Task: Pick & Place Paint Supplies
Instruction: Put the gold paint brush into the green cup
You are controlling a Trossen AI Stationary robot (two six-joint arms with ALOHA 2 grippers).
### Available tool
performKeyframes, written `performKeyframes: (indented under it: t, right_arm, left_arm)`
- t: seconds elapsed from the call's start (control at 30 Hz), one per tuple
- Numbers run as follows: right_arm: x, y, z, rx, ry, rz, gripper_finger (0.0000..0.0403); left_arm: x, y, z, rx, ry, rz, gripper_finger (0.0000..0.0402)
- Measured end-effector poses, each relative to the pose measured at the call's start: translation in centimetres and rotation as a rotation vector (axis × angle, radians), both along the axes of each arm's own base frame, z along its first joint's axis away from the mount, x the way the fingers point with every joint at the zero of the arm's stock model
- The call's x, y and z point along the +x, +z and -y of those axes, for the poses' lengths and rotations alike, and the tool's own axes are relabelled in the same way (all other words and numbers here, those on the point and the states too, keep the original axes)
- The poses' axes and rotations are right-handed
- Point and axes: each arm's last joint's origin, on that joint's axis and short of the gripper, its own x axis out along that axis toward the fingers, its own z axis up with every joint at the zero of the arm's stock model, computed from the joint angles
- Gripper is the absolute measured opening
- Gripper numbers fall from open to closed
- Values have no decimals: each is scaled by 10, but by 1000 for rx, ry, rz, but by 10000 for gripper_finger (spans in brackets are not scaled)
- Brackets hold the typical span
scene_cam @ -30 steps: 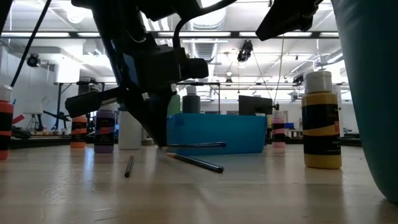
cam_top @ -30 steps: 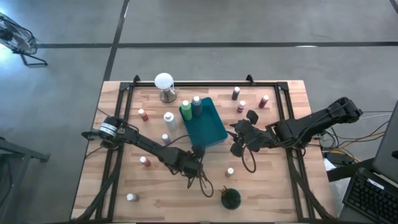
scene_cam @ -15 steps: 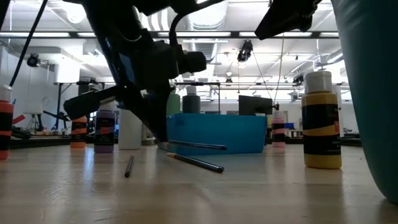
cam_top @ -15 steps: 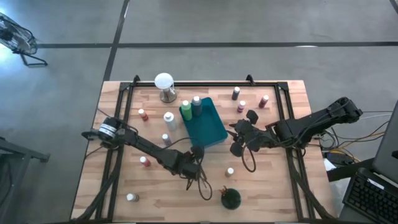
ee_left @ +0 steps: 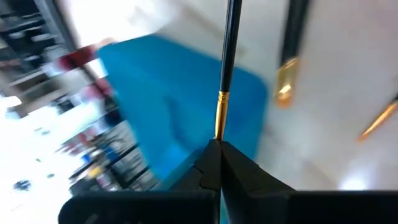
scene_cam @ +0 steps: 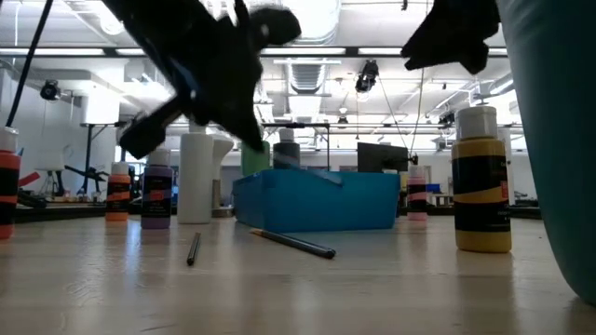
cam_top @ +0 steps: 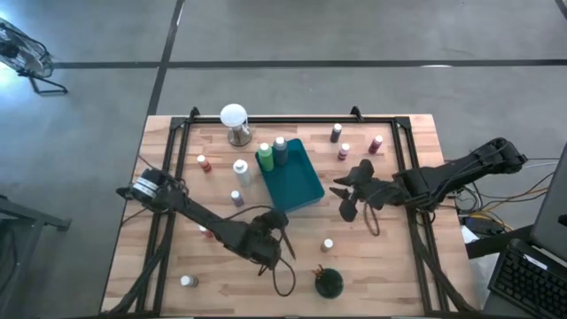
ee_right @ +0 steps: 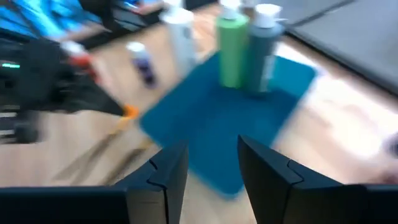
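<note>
While pinched, brush (ee_left: 227, 74) protruding from left tool (ee_left: 216, 163)

Motion blurs the left gripper (scene_cam: 244, 112) in the low view; right-edge teal cup (scene_cam: 559, 140) is cropped.

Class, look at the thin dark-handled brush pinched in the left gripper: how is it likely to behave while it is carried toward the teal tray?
The brush is long, thin and straight, so probably stiff and light. The left gripper pinches it only at one end, near the gold ferrule, so it may pivot or slip. Its round handle would likely roll if dropped beside the tray.
</note>
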Motion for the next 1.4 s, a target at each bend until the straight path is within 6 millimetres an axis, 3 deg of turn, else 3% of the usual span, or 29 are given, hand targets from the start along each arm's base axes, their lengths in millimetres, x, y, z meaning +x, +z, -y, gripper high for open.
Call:
performKeyframes:
  t: [0.23, 0.5, 1.07, 1.4]
  right_arm:
    - [-2, -6, 8, 245, 323, 304, 145]
    - [16, -19, 13, 314, 406, 355, 132]
    - [84, -25, 0, 400, 600, 335, 183]
    - [106, -28, -4, 408, 623, 312, 181]
  left_arm:
    - [-14, 30, 11, 186, -41, 97, 0]
    - [-16, 58, 32, 461, -118, 153, 0]
    - [-14, 89, 42, 419, -149, 221, 0]
    - [-15, 92, 42, 416, -150, 226, 0]
